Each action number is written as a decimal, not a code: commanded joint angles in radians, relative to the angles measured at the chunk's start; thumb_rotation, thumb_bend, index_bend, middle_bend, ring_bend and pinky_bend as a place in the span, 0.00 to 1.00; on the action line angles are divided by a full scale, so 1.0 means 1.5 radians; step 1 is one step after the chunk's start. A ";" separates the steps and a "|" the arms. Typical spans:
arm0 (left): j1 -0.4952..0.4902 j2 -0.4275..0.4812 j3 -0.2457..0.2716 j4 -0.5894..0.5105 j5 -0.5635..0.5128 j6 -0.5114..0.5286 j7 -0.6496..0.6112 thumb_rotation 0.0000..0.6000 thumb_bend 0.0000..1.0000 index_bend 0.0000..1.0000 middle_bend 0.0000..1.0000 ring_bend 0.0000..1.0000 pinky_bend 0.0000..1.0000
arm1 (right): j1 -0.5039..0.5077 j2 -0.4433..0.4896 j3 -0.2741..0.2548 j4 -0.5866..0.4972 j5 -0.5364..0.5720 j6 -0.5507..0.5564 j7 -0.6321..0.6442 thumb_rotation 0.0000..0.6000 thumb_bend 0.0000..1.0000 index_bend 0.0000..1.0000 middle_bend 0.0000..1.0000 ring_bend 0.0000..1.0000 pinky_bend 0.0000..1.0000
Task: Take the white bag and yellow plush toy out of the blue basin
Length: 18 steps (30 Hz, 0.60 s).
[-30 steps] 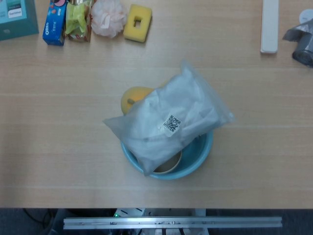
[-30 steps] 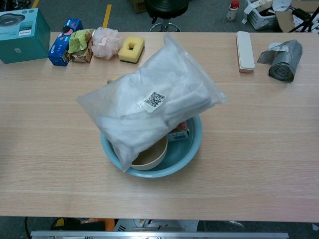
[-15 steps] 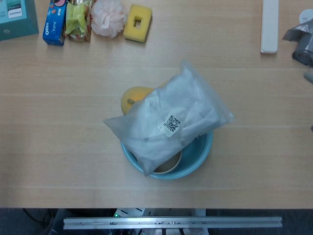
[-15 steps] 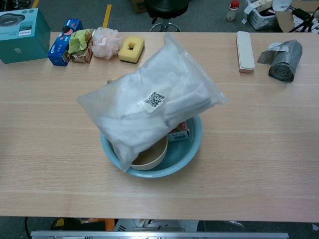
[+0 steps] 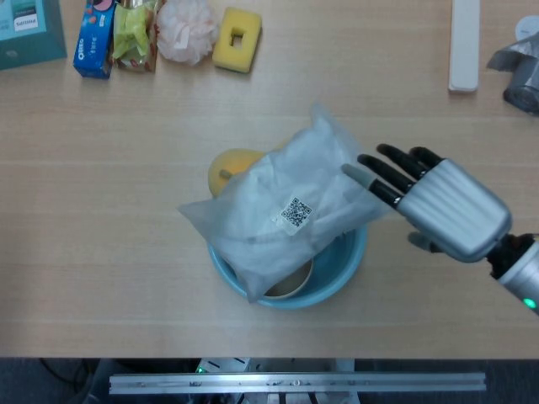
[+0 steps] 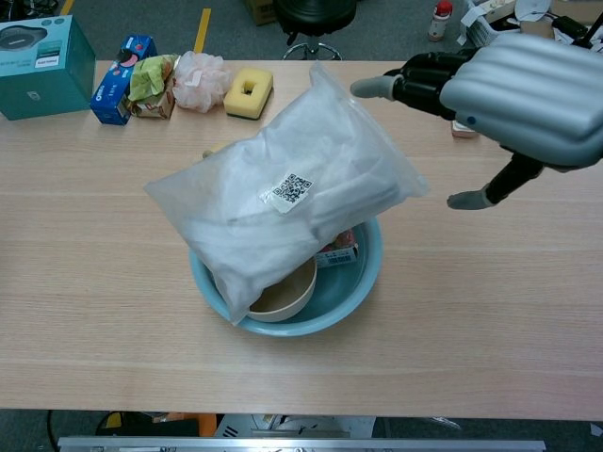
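Note:
A white plastic bag (image 5: 290,206) (image 6: 283,193) with a QR label lies tilted across the blue basin (image 5: 344,268) (image 6: 353,282), covering most of it. The yellow plush toy (image 5: 229,166) peeks out at the basin's far left side, mostly hidden under the bag. My right hand (image 5: 429,198) (image 6: 513,89) hovers open just right of the bag, fingers spread toward its right end, thumb below; whether the fingertips touch the bag I cannot tell. My left hand is out of sight.
Inside the basin sit a beige bowl (image 6: 283,297) and a small red packet (image 6: 339,250). Along the far edge stand a teal box (image 6: 38,66), an Oreo pack (image 6: 118,71), a pink puff (image 6: 200,77) and a yellow sponge (image 6: 248,92). A white bar (image 5: 464,42) lies far right.
My right hand has come in from the right edge and now hovers beside the bag's right end. Bag, basin and toy have not moved.

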 commanded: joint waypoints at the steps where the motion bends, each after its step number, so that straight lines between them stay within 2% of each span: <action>1: 0.003 0.000 0.000 0.004 -0.004 0.002 -0.004 1.00 0.24 0.33 0.29 0.19 0.16 | 0.075 -0.095 0.024 0.005 0.108 -0.047 -0.124 1.00 0.00 0.00 0.13 0.12 0.30; 4: 0.006 0.000 0.000 0.006 -0.010 0.001 -0.008 1.00 0.24 0.33 0.29 0.19 0.16 | 0.112 -0.153 0.023 0.025 0.170 -0.041 -0.198 1.00 0.00 0.00 0.13 0.11 0.30; 10: 0.006 0.005 -0.002 0.008 -0.013 -0.003 -0.020 1.00 0.24 0.33 0.29 0.19 0.16 | 0.166 -0.244 0.004 0.052 0.246 -0.002 -0.325 1.00 0.00 0.00 0.13 0.11 0.30; 18: 0.006 0.010 -0.003 0.011 -0.017 -0.008 -0.038 1.00 0.24 0.33 0.29 0.19 0.16 | 0.231 -0.328 -0.006 0.092 0.337 0.050 -0.432 1.00 0.00 0.02 0.16 0.11 0.29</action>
